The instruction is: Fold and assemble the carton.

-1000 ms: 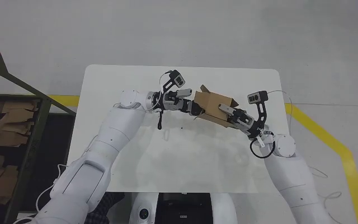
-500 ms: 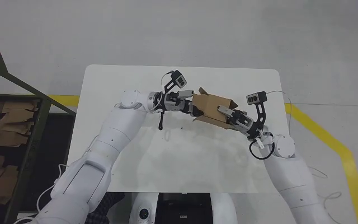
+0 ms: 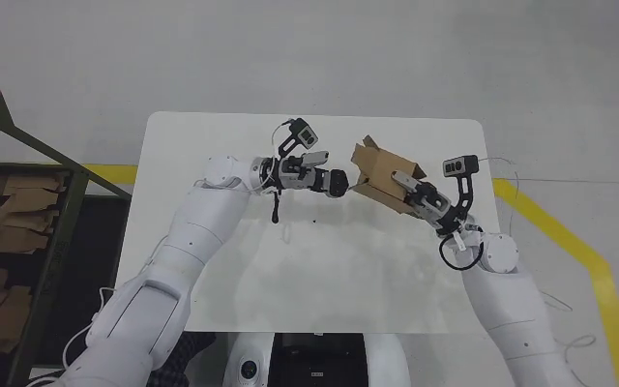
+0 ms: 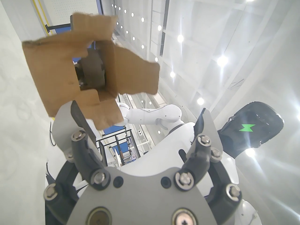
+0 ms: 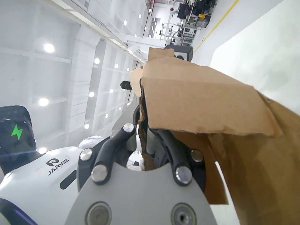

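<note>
A brown cardboard carton (image 3: 379, 172) is held above the white table (image 3: 242, 281), tilted, with its end flaps loose and spread. My right gripper (image 3: 411, 191) is shut on one wall of the carton (image 5: 199, 99), and its fingers (image 5: 150, 139) pinch the cardboard edge. My left gripper (image 3: 335, 183) stands a short way off the carton's open end, open and touching nothing. In the left wrist view the carton (image 4: 51, 71) hangs beyond the spread fingers (image 4: 77, 118), and its hollow inside faces them.
A dark rack with flat cardboard sheets (image 3: 29, 208) stands off the table's left side. A yellow line (image 3: 542, 218) runs on the floor at the right. A black cable (image 3: 278, 208) hangs under the left forearm.
The left gripper is no longer at the carton's end and has stayed open. The right gripper has drawn the carton to the right and away from it, tilting it more.
</note>
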Robot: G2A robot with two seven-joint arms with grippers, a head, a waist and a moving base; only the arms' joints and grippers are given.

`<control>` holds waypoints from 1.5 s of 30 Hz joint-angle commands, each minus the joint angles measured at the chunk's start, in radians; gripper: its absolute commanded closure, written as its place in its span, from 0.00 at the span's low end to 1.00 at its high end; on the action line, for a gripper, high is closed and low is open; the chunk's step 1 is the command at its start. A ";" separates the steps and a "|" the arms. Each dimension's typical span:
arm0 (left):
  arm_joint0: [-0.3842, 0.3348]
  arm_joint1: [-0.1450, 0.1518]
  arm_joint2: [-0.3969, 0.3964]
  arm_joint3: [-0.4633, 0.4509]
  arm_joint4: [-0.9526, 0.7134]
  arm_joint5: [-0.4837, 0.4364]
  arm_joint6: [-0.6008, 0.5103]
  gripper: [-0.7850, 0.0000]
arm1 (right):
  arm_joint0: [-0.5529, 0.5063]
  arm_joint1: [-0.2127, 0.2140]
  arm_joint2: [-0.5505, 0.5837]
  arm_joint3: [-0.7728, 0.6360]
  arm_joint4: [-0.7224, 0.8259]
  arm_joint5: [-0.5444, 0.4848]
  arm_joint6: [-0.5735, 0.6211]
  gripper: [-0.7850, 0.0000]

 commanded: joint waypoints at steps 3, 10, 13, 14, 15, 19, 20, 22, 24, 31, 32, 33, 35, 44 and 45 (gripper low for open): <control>0.011 0.001 0.000 -0.009 0.005 0.004 -0.004 0.00 | -0.001 -0.002 0.009 0.005 0.000 -0.004 -0.052 1.00; 0.015 -0.002 0.011 -0.030 0.006 0.011 -0.011 0.00 | 0.008 -0.009 -0.004 0.015 -0.069 -0.004 -0.154 1.00; 0.014 -0.004 0.018 -0.040 0.011 0.013 -0.013 0.00 | 0.013 -0.014 -0.025 0.011 -0.108 0.002 -0.195 1.00; 0.014 -0.004 0.020 -0.041 0.011 0.013 -0.013 0.00 | 0.013 -0.016 -0.033 0.008 -0.124 0.003 -0.206 1.00; 0.013 -0.005 0.020 -0.040 0.011 0.013 -0.013 0.00 | 0.013 -0.017 -0.040 0.005 -0.138 0.003 -0.215 1.00; 0.007 -0.004 0.014 -0.033 0.018 0.004 -0.004 0.00 | 0.010 -0.020 -0.057 -0.009 -0.165 0.014 -0.222 1.00; 0.006 -0.003 0.009 -0.028 0.020 -0.002 0.002 0.00 | 0.009 -0.020 -0.058 -0.011 -0.165 0.014 -0.218 1.00; 0.007 0.000 -0.004 -0.025 0.010 -0.004 0.004 0.00 | 0.006 -0.020 -0.057 -0.016 -0.165 0.016 -0.208 1.00; 0.009 0.004 -0.017 -0.026 0.011 -0.004 0.004 0.00 | 0.003 -0.018 -0.056 -0.023 -0.174 0.023 -0.187 1.00; 0.017 0.011 -0.034 -0.035 0.018 -0.002 0.002 0.00 | -0.004 -0.015 -0.064 -0.058 -0.188 0.036 -0.131 1.00; 0.017 0.011 -0.032 -0.038 0.020 -0.001 0.002 0.00 | -0.004 -0.015 -0.066 -0.061 -0.187 0.038 -0.123 1.00; 0.017 0.010 -0.030 -0.039 0.022 -0.001 0.001 0.00 | -0.004 -0.014 -0.067 -0.064 -0.186 0.038 -0.115 1.00; 0.016 0.010 -0.027 -0.040 0.023 0.001 0.004 0.00 | -0.006 -0.014 -0.067 -0.068 -0.183 0.039 -0.104 1.00; 0.009 0.007 -0.019 -0.036 0.022 0.000 0.003 0.00 | -0.016 -0.009 -0.060 -0.080 -0.163 0.048 -0.060 1.00; 0.008 0.006 -0.018 -0.036 0.023 0.001 0.001 0.00 | -0.016 -0.009 -0.059 -0.080 -0.159 0.048 -0.058 1.00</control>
